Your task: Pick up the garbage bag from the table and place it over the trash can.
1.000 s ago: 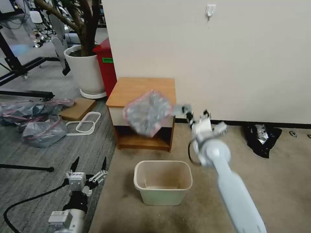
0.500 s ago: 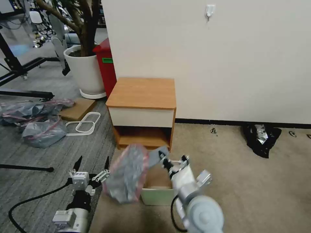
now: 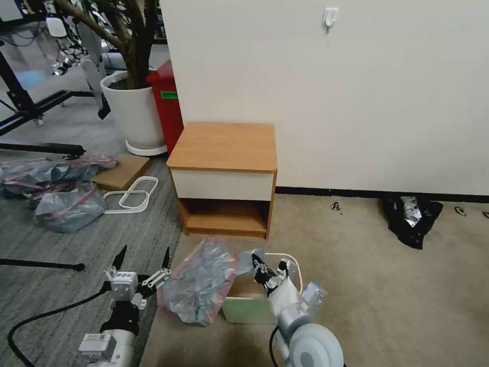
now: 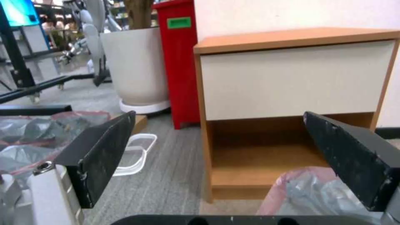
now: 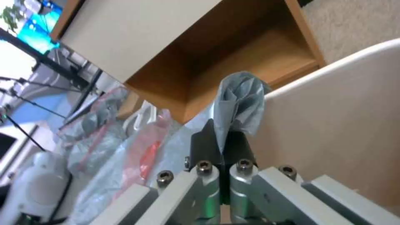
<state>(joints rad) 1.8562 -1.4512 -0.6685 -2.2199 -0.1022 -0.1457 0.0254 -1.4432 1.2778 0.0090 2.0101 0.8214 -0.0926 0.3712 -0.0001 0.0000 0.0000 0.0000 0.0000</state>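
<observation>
Now right gripper clenched on thin translucent grey pink-rimmed garbage bag, hanging beside small beige plastic trash can; left gripper spread wide, idle nearby.

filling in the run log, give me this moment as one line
right gripper shut on thin grey pink-rimmed garbage bag | bag hangs beside beige plastic trash can, not over it | left gripper open, idle
</observation>
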